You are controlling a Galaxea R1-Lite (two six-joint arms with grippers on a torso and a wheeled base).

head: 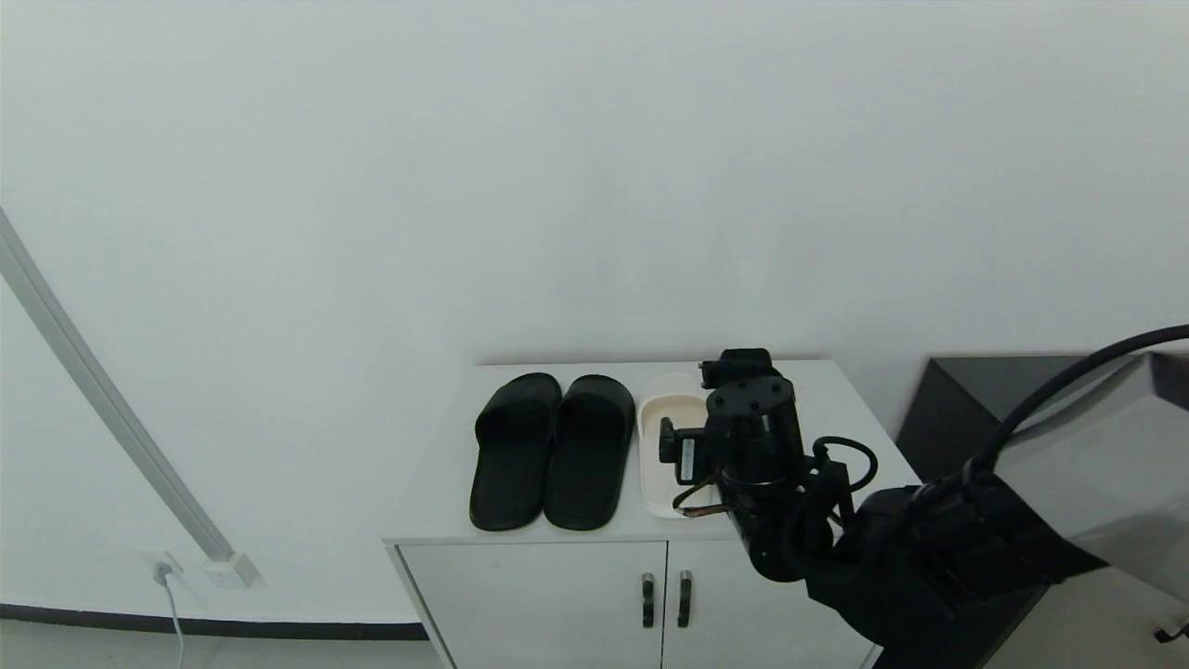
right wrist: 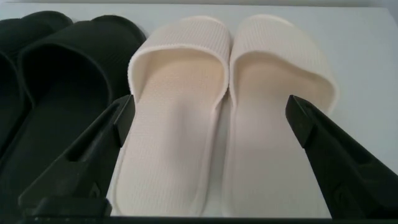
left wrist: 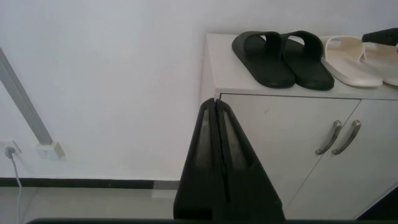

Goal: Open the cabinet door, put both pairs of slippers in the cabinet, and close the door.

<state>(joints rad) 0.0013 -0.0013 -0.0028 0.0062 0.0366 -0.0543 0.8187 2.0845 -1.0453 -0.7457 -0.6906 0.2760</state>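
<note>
White wall [head: 594,186] stands behind a low white cabinet [head: 432,502], whose two doors [head: 548,604] are both closed, with a pair of dark vertical handles [head: 665,599] side by side at the middle seam. On the cabinet top, toward the left, lies the pair of black slippers [head: 548,451], the two touching along their inner edges with their toes toward the wall. Just beside them on the right lies the pair of cream slippers [right wrist: 180,124], also side by side and pointing the same way.

Above the cream pair hangs the right gripper [right wrist: 209,109]. Its fingers [right wrist: 93,155] are spread wide, one outside each cream slipper, and grip nothing; they seem to be clear of the cabinet top. The left gripper [left wrist: 216,155] is out in front of the cabinet's left corner, with its fingers pressed flat together and holding nothing. Low on the wall to the left is a socket with a cable plugged in [head: 160,564].
</note>
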